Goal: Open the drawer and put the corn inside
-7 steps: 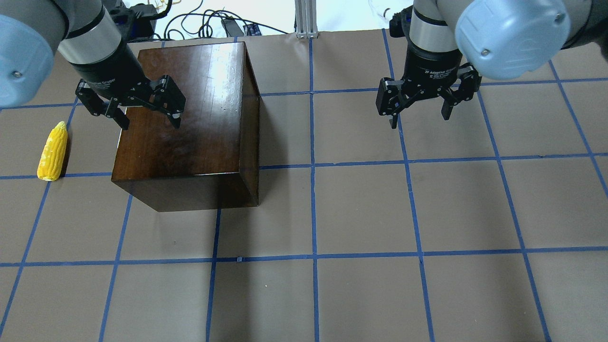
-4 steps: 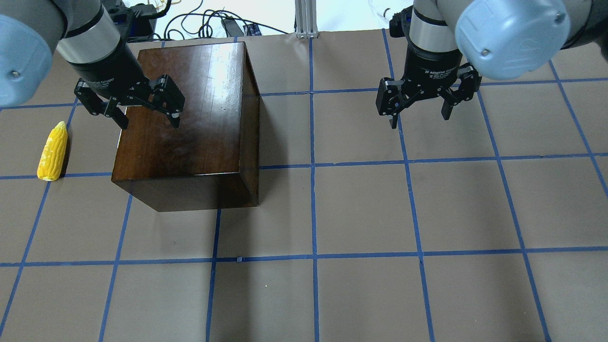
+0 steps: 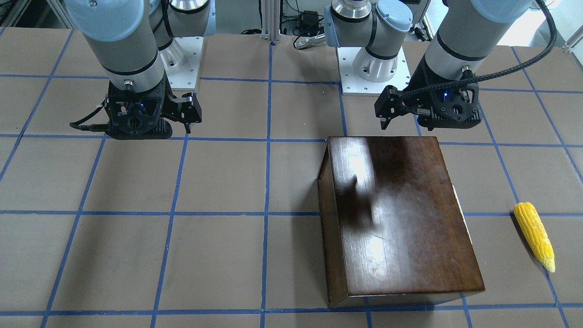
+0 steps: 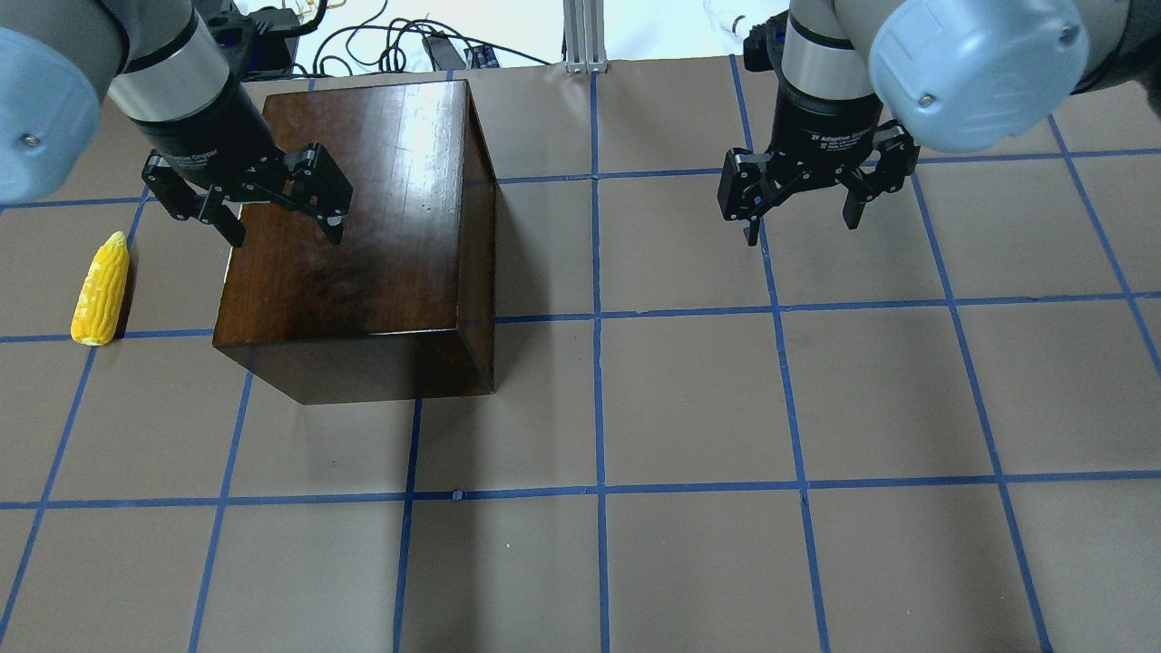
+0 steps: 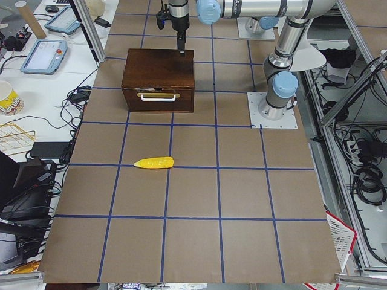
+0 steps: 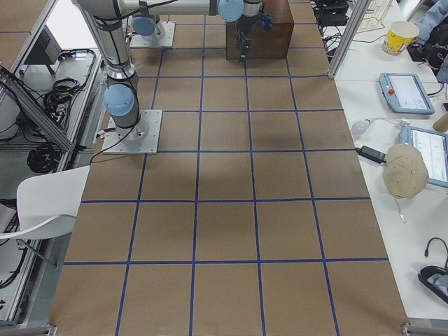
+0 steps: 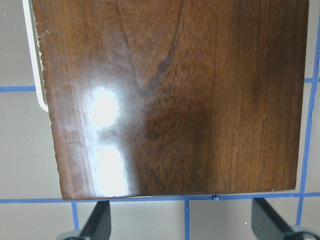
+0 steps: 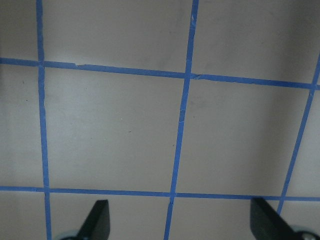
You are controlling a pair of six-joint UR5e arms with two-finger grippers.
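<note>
Corn (image 4: pixel 101 288) lies flat on the table (image 4: pixel 689 408), to the robot's left of the dark wooden box (image 4: pixel 363 227) and clear of it. Its paler tip points away from the robot. The exterior left view shows the cob out in front of the box's drawer side, with a gap of bare table between them.

The drawer (image 5: pixel 158 99) is shut. Its dark front sits flush in the box and the pale handle (image 5: pixel 157 95) lies across it. From above, only a thin pale strip shows along the box's left edge.

The left arm (image 4: pixel 181 82) comes in from the far left corner with its wrist aimed down. It hangs over the far left part of the box top. Its jaws are spread wide and hold nothing; one finger is over the box's left edge and the other over the glossy lid, both above the wood.

The right arm (image 4: pixel 830 82) also points straight down, over bare table and blue grid lines, well apart from the box. Its jaws are wide and empty too.
</note>
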